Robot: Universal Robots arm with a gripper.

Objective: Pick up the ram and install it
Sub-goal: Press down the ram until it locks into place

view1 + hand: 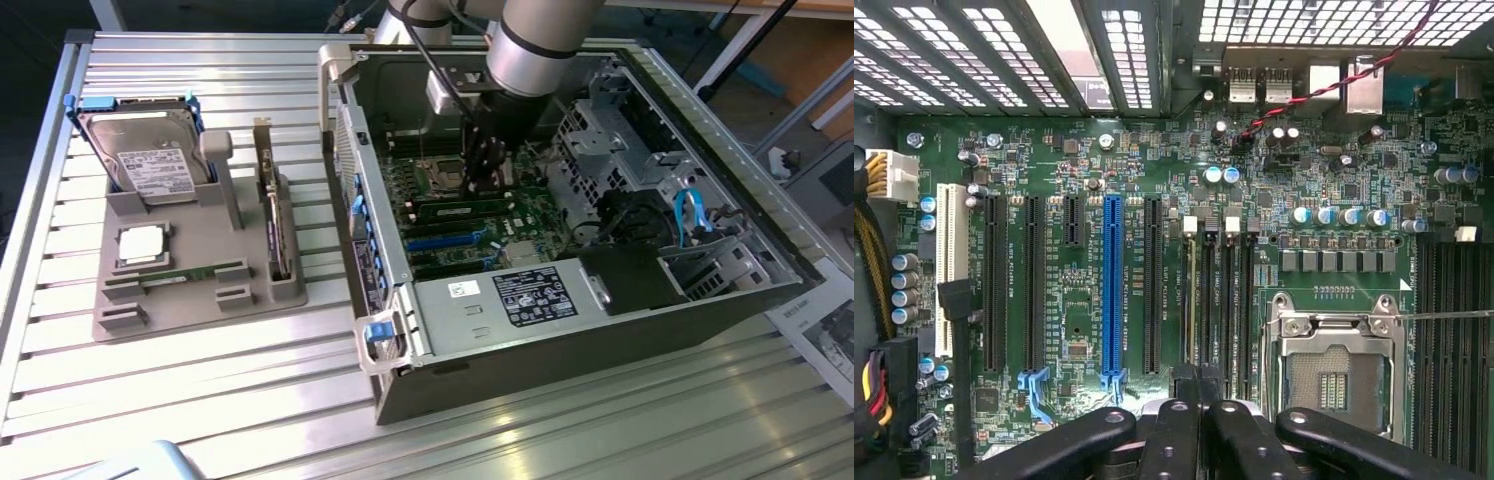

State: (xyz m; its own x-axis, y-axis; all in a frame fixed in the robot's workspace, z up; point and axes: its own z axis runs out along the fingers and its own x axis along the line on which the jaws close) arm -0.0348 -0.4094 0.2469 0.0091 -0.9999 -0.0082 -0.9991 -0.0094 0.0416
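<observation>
I'm looking into the open grey metal computer case (747,290) lying on its side on the slatted aluminium table (200,400), with my arm reaching down inside it. The black gripper (483,170) sits low over the green motherboard (527,225), right at the memory slots beside the square silver processor socket (1336,372). Fingers are drawn fully together. From the wrist camera, the black finger links (1194,435) crowd the near edge, and between them there's a thin dark edge standing over the slots; I can't tell for certain that this is a stick in my grasp. In the exterior view, one long slim green RAM stick (461,212) lies seated in a slot just below the gripper, running across the board.

Over on the exterior view's left, the grey plastic parts holder (254,285) sits on the table well apart from the case. It carries a silver hard drive with blue side rails (144,150) standing upright, a square silver processor chip (143,243) lying flat, an upright expansion card (271,215) along its edge, and another slim green RAM stick (180,273) resting in its groove.

The long blue expansion slot (1113,285) stands out clearly among the black ones.
</observation>
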